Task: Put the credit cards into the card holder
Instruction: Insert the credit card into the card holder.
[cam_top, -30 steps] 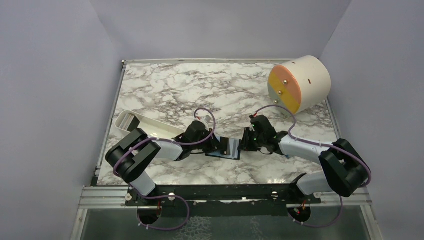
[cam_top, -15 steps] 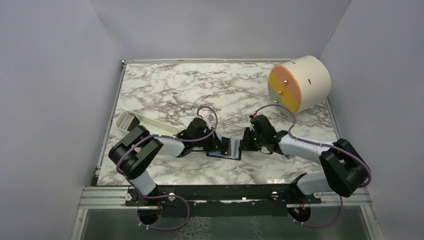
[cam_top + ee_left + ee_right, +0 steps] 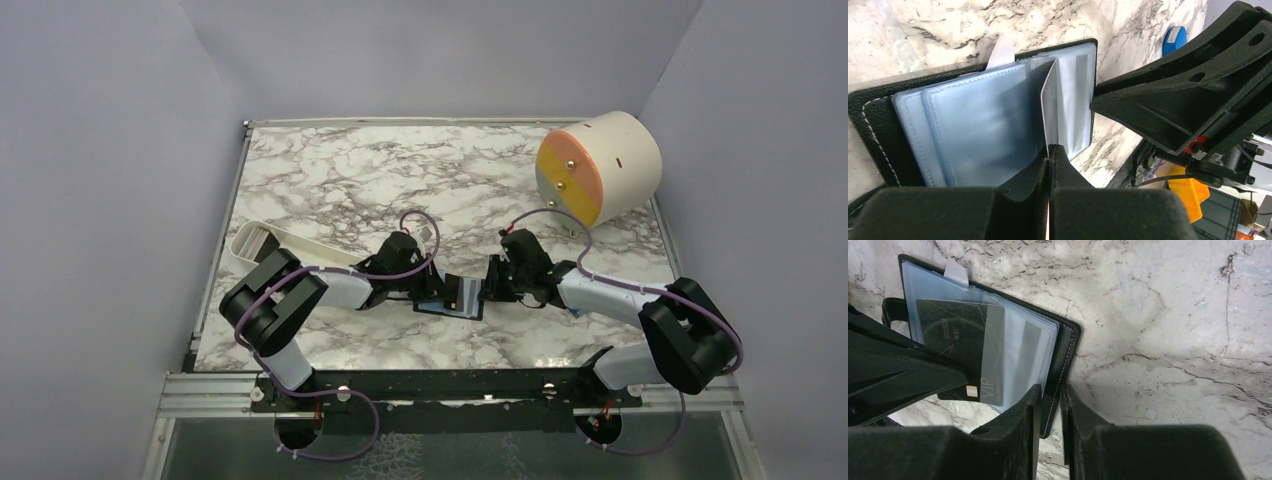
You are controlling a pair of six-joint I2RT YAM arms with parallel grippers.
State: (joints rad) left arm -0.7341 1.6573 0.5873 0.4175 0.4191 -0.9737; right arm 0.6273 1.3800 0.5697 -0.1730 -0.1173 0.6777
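The card holder (image 3: 458, 297) lies open on the marble table between both grippers, black outside with light blue clear sleeves (image 3: 978, 125). My left gripper (image 3: 1050, 150) is shut on a dark credit card (image 3: 955, 342), seen edge-on in the left wrist view (image 3: 1049, 107). The card's far end sits inside a clear sleeve, with "VIP" showing through the plastic. My right gripper (image 3: 1050, 390) is part open around the holder's black right edge (image 3: 1068, 347). In the top view the left gripper (image 3: 430, 291) and right gripper (image 3: 489, 285) face each other across the holder.
A white oblong tray (image 3: 262, 247) lies behind and partly under the left arm. A big white cylinder with a coloured face (image 3: 598, 166) stands at the back right. A small blue block (image 3: 1174, 37) lies to the right of the right gripper.
My left wrist has moved slightly right, toward the holder, with the card in it. The right arm and the holder have stayed still.
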